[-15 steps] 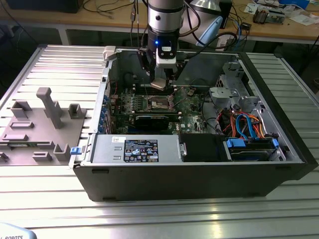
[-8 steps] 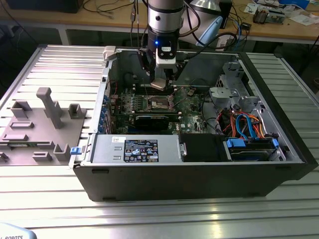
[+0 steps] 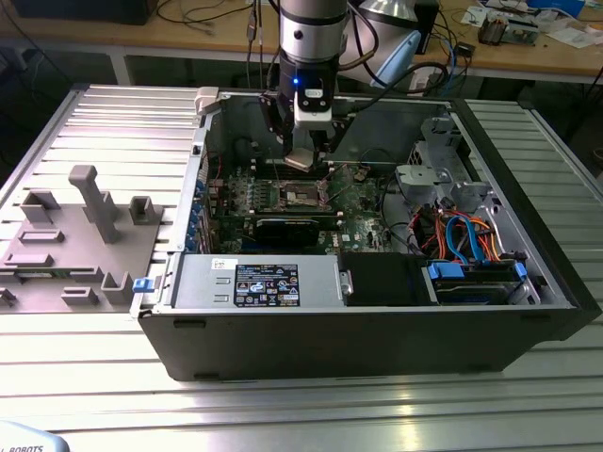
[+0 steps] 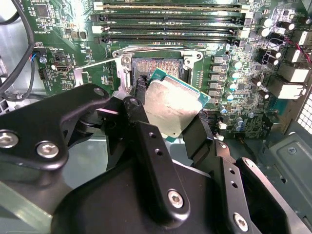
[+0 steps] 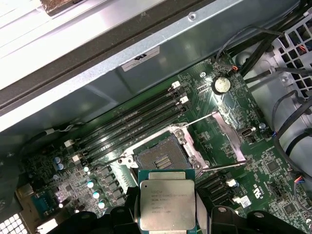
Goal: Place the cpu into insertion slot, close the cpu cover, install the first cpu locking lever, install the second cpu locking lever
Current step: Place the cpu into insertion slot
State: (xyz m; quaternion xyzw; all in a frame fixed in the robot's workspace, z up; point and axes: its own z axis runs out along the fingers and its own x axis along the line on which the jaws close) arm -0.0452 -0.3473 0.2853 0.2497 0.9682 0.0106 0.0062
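My gripper (image 3: 301, 153) hangs inside the open computer case, shut on the cpu (image 3: 300, 160). In both wrist views the cpu (image 4: 171, 105) (image 5: 167, 204) is a silvery square on a green base, clamped by its edges between the black fingers (image 4: 141, 90) of the gripper (image 5: 168, 214), and it is tilted in the second wrist view. It is held a little above the motherboard, just beside the insertion slot (image 5: 161, 157) (image 4: 156, 66) (image 3: 303, 195), whose contact field lies bare. The cpu cover (image 5: 227, 134) stands swung open beside the slot. Two thin wire levers (image 5: 202, 118) (image 5: 224, 166) stick up, unlatched.
Long black memory slots (image 5: 131, 122) (image 4: 170, 14) run beside the socket. A black card (image 3: 283, 229), the power supply (image 3: 259, 282) and a drive cage with blue and orange cables (image 3: 462, 245) fill the case. Grey fixtures (image 3: 75, 235) stand on the ribbed table at the exterior view's left.
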